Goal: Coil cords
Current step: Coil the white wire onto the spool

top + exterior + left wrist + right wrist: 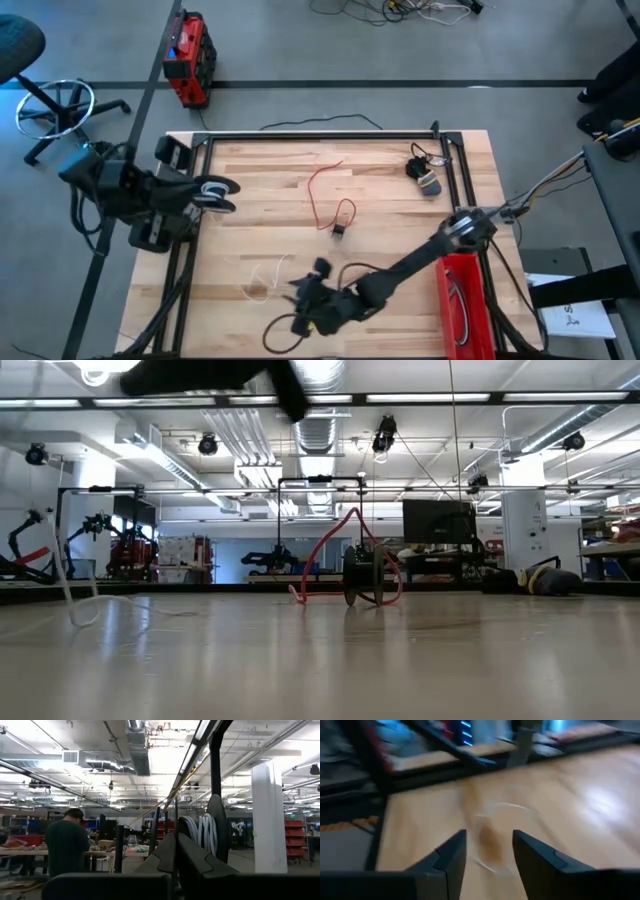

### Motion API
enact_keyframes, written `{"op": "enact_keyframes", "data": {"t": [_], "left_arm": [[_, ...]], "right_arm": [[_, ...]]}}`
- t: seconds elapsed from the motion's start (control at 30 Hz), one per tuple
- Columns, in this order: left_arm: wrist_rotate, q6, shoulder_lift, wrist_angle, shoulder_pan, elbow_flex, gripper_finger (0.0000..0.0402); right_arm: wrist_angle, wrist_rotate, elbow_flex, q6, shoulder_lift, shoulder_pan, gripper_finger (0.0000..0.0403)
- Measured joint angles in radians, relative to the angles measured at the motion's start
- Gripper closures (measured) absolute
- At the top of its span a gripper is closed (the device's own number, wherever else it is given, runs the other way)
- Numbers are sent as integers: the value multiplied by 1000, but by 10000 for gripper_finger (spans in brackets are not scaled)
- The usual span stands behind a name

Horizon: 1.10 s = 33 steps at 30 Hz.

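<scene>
The wooden worktop (pixel 250 190) carries three cords. The red cord (pixel 322 190), mid-worktop, runs lengthwise from far to near, ending in a loop with a dark spool. The faint white cord (pixel 265 277) lies loosely looped near-left. The black cord (pixel 425 172) sits coiled far-right. Right tool (pixel 489 851) hovers spread near the white cord; left tool (pixel 222 195) waits at the left edge, whether spread I cannot tell.

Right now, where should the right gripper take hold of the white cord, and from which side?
Judging by the high view, grip the white cord where its loose loop bunches, coming straight down from above: it is thin, though part of it arches up off the table. The right gripper is open nearby, with the cord ahead of its fingers.
</scene>
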Motion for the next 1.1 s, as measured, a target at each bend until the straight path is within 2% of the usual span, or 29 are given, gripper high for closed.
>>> {"op": "enact_keyframes", "data": {"t": [0.1, 0.27, 0.43, 0.6, 0.77, 0.93, 1.0, 1.1], "left_arm": [[0, 1, 37, -66, 0, 107, 401], [0, 9, 93, -170, 0, 290, 401], [-1, 55, 139, -250, 0, 420, 401], [-1, 85, 168, -256, 0, 515, 401], [-1, 88, 187, -271, 0, 603, 401], [-1, 84, 199, -296, 0, 639, 401], [0, 82, 202, -297, 0, 636, 401], [0, 78, 208, -299, 0, 635, 401]], "right_arm": [[55, -68, 41, -65, 92, -28, 252], [-83, -69, 118, -71, 155, -70, 256], [-104, -66, 125, -48, 179, -99, 249], [-155, -31, 125, -79, 171, -116, 248], [-206, 42, 161, -213, 101, -146, 249], [-207, 45, 228, -388, 62, -187, 252], [-222, 23, 240, -430, 63, -203, 254], [-208, -111, 233, -404, 67, -227, 258]]}}
